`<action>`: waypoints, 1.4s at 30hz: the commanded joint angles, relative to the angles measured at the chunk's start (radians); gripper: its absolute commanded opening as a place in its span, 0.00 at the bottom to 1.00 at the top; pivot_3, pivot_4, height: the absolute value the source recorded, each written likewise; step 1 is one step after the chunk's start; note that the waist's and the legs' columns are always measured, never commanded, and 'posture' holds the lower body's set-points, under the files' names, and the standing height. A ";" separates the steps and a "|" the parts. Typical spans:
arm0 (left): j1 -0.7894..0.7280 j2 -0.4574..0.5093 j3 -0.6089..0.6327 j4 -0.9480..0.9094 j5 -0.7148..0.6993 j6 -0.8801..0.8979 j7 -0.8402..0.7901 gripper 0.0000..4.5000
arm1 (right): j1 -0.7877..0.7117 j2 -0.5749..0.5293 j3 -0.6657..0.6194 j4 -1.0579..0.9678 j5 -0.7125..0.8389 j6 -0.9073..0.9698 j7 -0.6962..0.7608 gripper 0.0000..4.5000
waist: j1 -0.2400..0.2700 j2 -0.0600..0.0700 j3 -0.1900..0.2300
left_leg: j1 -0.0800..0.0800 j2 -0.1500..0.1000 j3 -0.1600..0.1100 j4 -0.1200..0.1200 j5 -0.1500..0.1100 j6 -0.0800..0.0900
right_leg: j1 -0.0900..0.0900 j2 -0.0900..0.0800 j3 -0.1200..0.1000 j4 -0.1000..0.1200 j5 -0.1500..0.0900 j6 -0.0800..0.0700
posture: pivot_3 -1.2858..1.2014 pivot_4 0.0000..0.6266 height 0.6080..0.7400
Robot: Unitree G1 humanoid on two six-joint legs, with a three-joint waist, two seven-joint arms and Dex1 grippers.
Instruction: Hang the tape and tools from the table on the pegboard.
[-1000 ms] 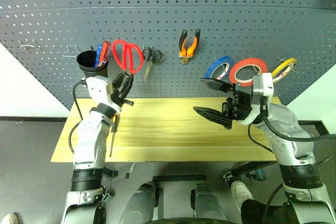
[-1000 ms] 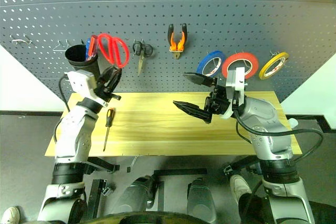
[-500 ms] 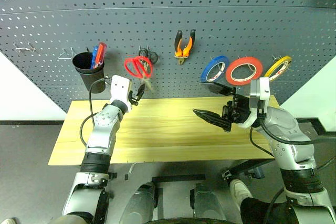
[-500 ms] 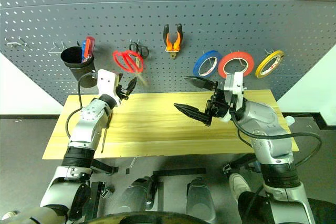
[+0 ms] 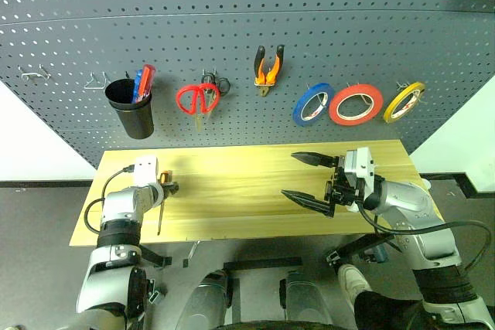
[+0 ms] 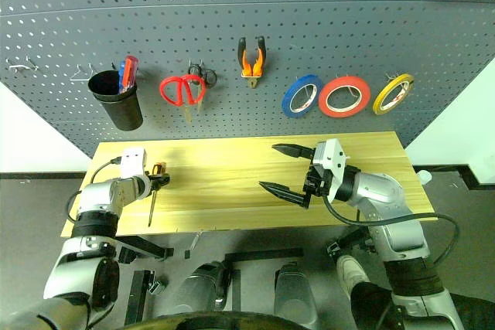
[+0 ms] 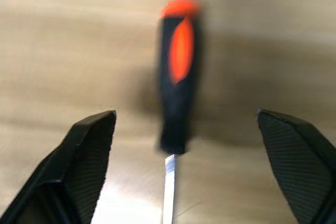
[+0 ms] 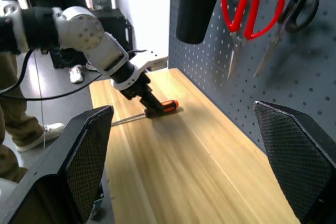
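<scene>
Behind, pegboard [image 5: 247, 28] nearly stocked; left hand [image 7: 181, 145] spread (nothing grasped) astride screwdriver [image 7: 177, 103]; may roll off worktop [image 5: 232, 183].

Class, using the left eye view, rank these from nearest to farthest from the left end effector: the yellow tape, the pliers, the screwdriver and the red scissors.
1. Screwdriver, on the table at the left end effector.
2. Red scissors, on the pegboard just above.
3. Pliers, mid-board.
4. Yellow tape, far right.

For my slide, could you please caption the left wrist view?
Open left gripper poised over the screwdriver on the table.
</scene>
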 commanded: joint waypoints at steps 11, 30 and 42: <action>-0.163 0.025 -0.005 0.383 0.014 -0.230 -0.043 0.80 | 0.074 -0.003 -0.032 0.024 -0.030 -0.078 -0.004 1.00 | -0.003 -0.001 -0.002 | 0.001 0.000 0.000 0.000 0.000 0.000 | 0.001 0.000 0.000 0.000 0.000 0.000 | 0.47 0.14 0.91; 0.135 0.101 -0.032 -0.264 -0.047 -0.253 -0.187 0.12 | 0.011 -0.003 -0.055 0.059 0.044 -0.120 0.051 1.00 | -0.027 -0.001 -0.003 | 0.003 0.002 0.000 -0.001 0.000 0.000 | 0.000 0.000 0.003 0.001 0.000 0.000 | 0.48 0.14 0.91; 0.422 0.128 0.255 -0.966 -0.602 -0.521 -0.619 0.12 | -0.267 0.002 -0.168 -0.091 0.466 0.263 -0.037 1.00 | 0.023 0.004 -0.005 | 0.005 0.012 0.003 -0.003 -0.002 -0.003 | 0.000 0.002 0.001 -0.003 -0.002 -0.012 | 0.50 0.12 0.91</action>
